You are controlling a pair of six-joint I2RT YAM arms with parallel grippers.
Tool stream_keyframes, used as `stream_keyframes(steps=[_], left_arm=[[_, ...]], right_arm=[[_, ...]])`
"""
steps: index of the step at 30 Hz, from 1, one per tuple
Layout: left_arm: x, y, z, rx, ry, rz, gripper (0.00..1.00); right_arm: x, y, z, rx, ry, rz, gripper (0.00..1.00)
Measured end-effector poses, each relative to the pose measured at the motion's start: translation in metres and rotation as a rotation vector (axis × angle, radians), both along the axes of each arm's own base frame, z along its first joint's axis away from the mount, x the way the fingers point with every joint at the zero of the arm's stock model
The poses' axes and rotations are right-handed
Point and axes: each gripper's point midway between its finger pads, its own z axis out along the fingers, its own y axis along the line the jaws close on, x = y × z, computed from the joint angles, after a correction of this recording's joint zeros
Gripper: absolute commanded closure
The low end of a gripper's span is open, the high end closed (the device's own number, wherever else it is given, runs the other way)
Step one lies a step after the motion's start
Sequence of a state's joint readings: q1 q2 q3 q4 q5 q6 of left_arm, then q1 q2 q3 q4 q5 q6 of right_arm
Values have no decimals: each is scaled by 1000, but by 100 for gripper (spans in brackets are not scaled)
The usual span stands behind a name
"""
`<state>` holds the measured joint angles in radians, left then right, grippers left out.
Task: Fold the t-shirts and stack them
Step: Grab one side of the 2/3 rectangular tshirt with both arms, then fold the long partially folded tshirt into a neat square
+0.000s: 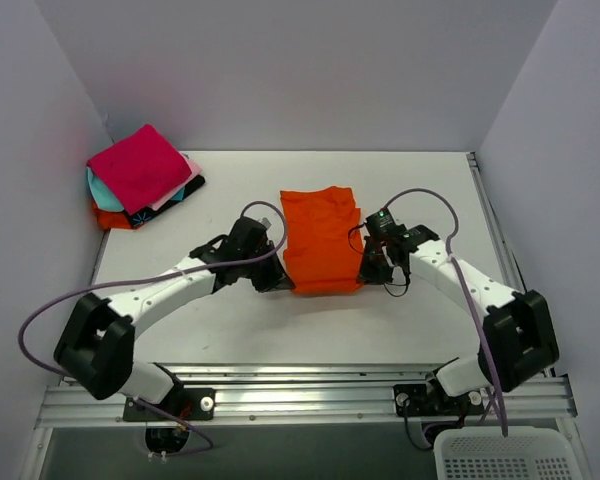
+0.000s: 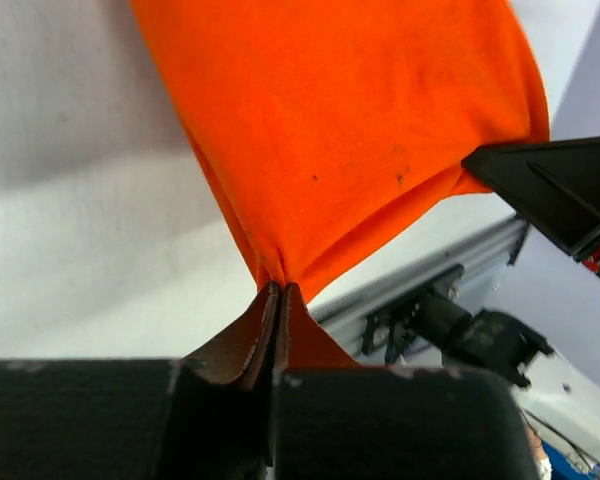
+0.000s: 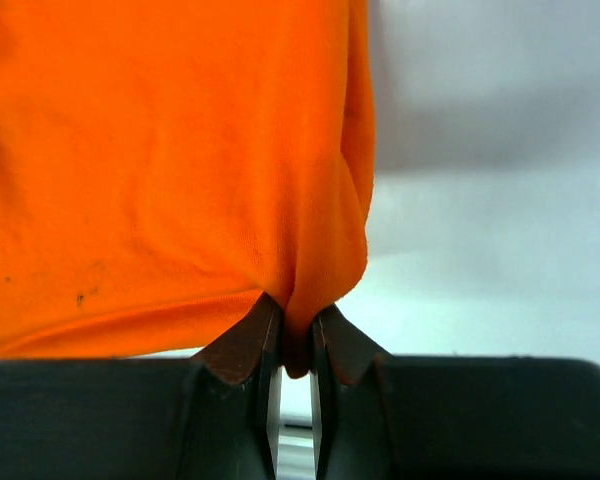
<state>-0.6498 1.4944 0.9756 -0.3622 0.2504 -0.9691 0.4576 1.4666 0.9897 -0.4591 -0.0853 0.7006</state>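
Orange t-shirt (image 1: pixel 322 240), top view: lies mid-bench (image 1: pixel 380 325), well apart from the folded stack (image 1: pixel 140 180). Left wrist view: left hand (image 2: pixel 280 300) pinches one near corner. Right wrist view: right hand (image 3: pixel 295 335) clamps the other. Judged best practice: raise both corners level and together, keeping the hem taut.

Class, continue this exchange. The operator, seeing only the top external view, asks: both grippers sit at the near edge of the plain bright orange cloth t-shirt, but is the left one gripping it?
Observer: Yes; the left wrist view shows the left gripper shut on a bunched corner of the plain bright orange cloth t-shirt.
Operator: And the right?
Observer: The right gripper is shut too, a fold of cloth pinched between its jaws.
Operator: Fabric clean?
Observer: A few small dark specks show close up.
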Motion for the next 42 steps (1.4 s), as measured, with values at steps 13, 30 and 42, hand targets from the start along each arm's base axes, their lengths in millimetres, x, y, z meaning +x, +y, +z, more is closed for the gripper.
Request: stream_keyframes(steps=[13,30,42], left_arm=[[-27,22,86,-68,-112,29,98],[71,42,69,-28,-69,135,6],[223,72,55,-60,-119,229,6]], right_arm=[[-17,-1,85,40,-75,10,100],[93,28,67,-89,-29,40,4],[229,-2,37,-189,-77,-89,0]])
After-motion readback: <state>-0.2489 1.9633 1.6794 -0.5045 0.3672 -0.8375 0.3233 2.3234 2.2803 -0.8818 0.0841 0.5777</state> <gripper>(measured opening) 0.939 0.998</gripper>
